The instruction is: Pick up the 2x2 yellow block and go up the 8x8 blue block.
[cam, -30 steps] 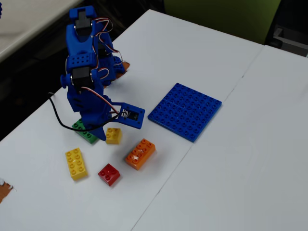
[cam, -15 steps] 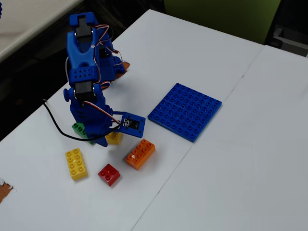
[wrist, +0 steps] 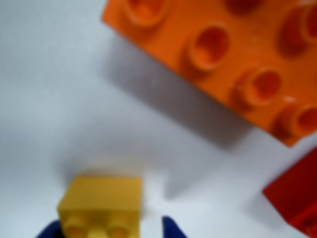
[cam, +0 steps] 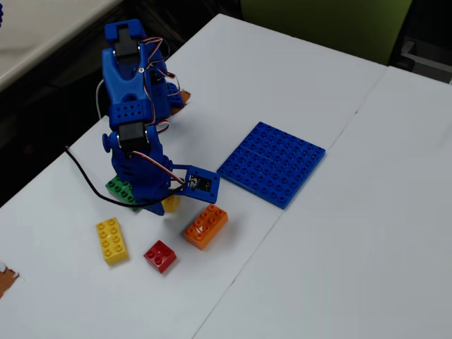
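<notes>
The 2x2 yellow block (wrist: 101, 206) sits on the white table at the bottom of the wrist view, between my two blue fingertips. My gripper (wrist: 110, 229) is open and straddles it: the left fingertip (wrist: 49, 231) is at the block's side, and the right fingertip (wrist: 171, 228) stands a small gap away from it. In the fixed view the gripper (cam: 167, 206) is down at the table over the yellow block (cam: 171, 205). The 8x8 blue block (cam: 272, 163) lies flat to the right of the arm, apart from the bricks.
An orange brick (wrist: 233, 64) (cam: 206, 226) lies just beyond the yellow block, and a red brick (wrist: 297, 198) (cam: 160, 255) lies near it. A longer yellow brick (cam: 111, 240) and a green brick (cam: 120, 189) lie by the gripper. A black cable runs left of the base.
</notes>
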